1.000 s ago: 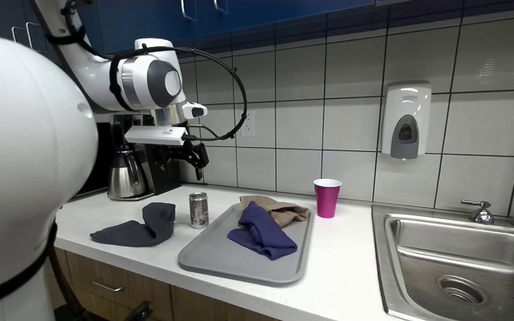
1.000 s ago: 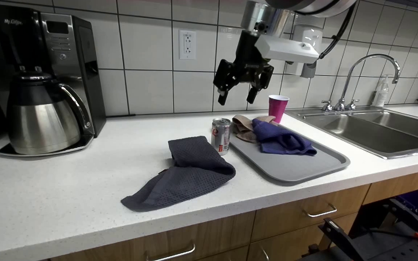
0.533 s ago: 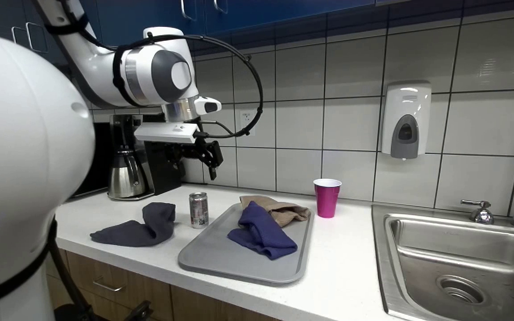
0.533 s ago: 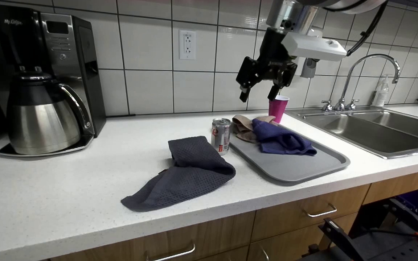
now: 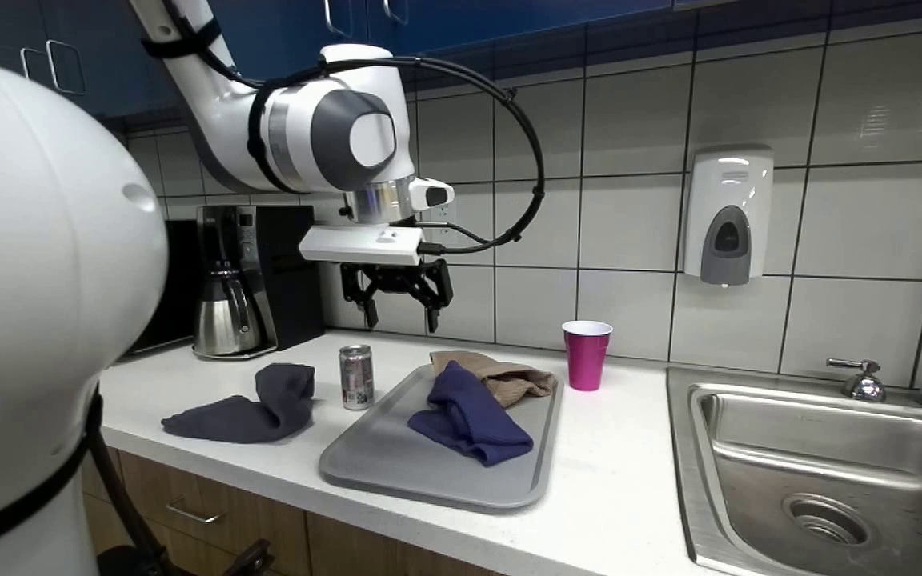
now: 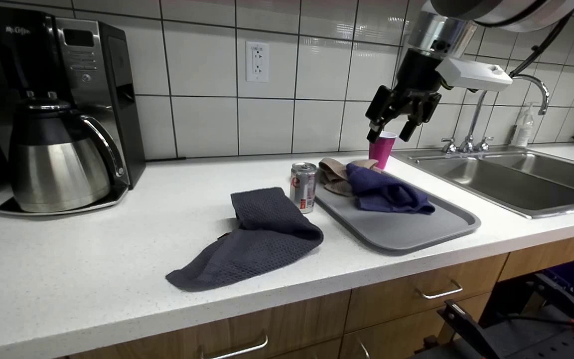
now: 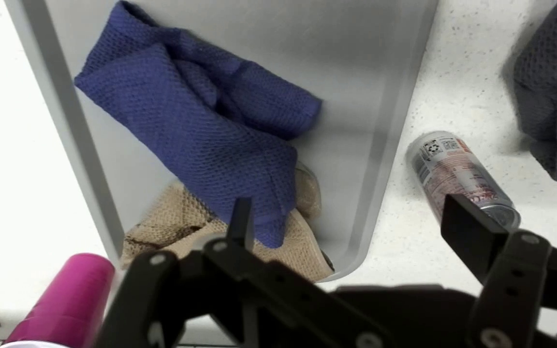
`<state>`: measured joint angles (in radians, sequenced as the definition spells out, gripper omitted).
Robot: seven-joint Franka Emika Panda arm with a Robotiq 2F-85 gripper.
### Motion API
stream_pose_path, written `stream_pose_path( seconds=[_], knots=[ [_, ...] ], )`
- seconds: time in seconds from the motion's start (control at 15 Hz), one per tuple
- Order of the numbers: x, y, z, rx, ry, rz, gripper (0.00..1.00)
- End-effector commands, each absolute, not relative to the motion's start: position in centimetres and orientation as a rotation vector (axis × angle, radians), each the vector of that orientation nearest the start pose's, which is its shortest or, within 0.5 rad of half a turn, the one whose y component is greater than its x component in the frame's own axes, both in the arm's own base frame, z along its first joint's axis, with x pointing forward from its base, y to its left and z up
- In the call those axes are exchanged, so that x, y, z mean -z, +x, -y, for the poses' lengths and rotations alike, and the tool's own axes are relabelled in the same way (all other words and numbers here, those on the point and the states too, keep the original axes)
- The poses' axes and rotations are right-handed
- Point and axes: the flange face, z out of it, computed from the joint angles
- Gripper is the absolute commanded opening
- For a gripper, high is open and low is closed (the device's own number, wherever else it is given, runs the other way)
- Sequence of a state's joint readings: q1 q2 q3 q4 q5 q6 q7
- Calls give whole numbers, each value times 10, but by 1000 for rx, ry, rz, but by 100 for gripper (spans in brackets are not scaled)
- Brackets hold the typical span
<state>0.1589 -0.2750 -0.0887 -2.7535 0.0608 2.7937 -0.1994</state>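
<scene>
My gripper (image 5: 401, 322) is open and empty, held above the counter near the back of the grey tray (image 5: 381, 460). In the wrist view the open fingers (image 7: 348, 215) span the tray's corner, one over the cloths and one over the can. A purple-blue cloth (image 5: 473, 420) lies crumpled on the tray, partly over a tan cloth (image 5: 513, 382). They also show in the wrist view, blue (image 7: 196, 125) and tan (image 7: 302, 246). A silver can (image 5: 357, 380) stands upright beside the tray. A dark grey cloth (image 6: 262, 244) lies folded on the counter. The gripper touches none of them.
A magenta cup (image 5: 587, 360) stands upright near the tiled wall. A steel sink (image 5: 817, 480) with a faucet is at one end; a coffee maker with a carafe (image 6: 60, 159) is at the other. A soap dispenser (image 5: 729, 216) hangs on the wall; blue cabinets (image 5: 509, 24) are overhead.
The arm has moved along the counter toward the sink, from beyond the can to above the tray's back, and the gripper has turned somewhat. It stays open. The objects have not moved.
</scene>
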Motion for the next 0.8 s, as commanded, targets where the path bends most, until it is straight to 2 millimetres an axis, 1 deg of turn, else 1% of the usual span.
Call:
stream_pose_path(
  seconds=[0.0,0.27,0.4,0.6,0.73],
  knots=[
    [-333,407,2,525,-3024,404,100],
    [-327,406,30,523,-2997,469,100],
    [-322,405,41,518,-2985,497,100],
    [-314,406,52,509,-2970,536,100],
    [-307,408,55,502,-2967,563,100]
  ],
)
